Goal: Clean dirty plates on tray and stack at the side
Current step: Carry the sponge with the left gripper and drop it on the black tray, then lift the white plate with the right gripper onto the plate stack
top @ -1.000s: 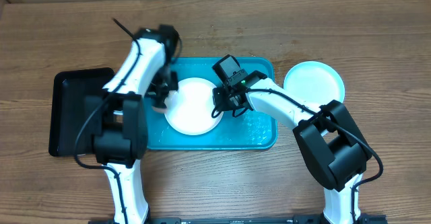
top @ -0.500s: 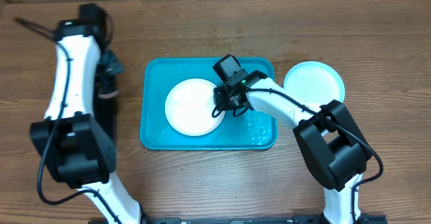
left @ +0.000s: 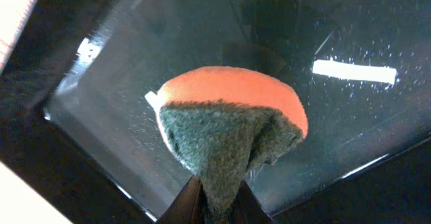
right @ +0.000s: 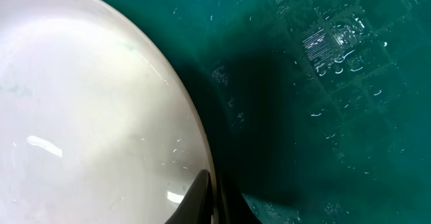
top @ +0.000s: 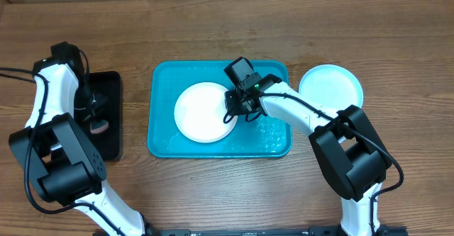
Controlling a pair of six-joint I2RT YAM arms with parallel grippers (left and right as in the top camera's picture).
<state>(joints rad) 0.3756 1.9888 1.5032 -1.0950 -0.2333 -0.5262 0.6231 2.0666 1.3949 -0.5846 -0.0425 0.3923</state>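
A white plate (top: 204,113) lies on the turquoise tray (top: 164,142). My right gripper (top: 235,113) is shut on the plate's right rim; the right wrist view shows the white plate (right: 87,116) with my fingers (right: 212,197) pinching its edge over the tray (right: 323,83). A pale blue plate (top: 330,87) sits on the table right of the tray. My left gripper (top: 96,119) is shut on an orange and green sponge (left: 232,120) over the black tray (left: 350,116). The yellow-green plate is not in view.
The narrow black tray (top: 106,115) lies left of the turquoise tray. Water drops and a wet patch (top: 273,133) cover the right part of the turquoise tray. Bare wooden table (top: 213,23) lies behind and in front.
My left arm has swung left, from the white plate's left side to over the black tray, carrying the sponge. The right gripper and white plate have stayed put.
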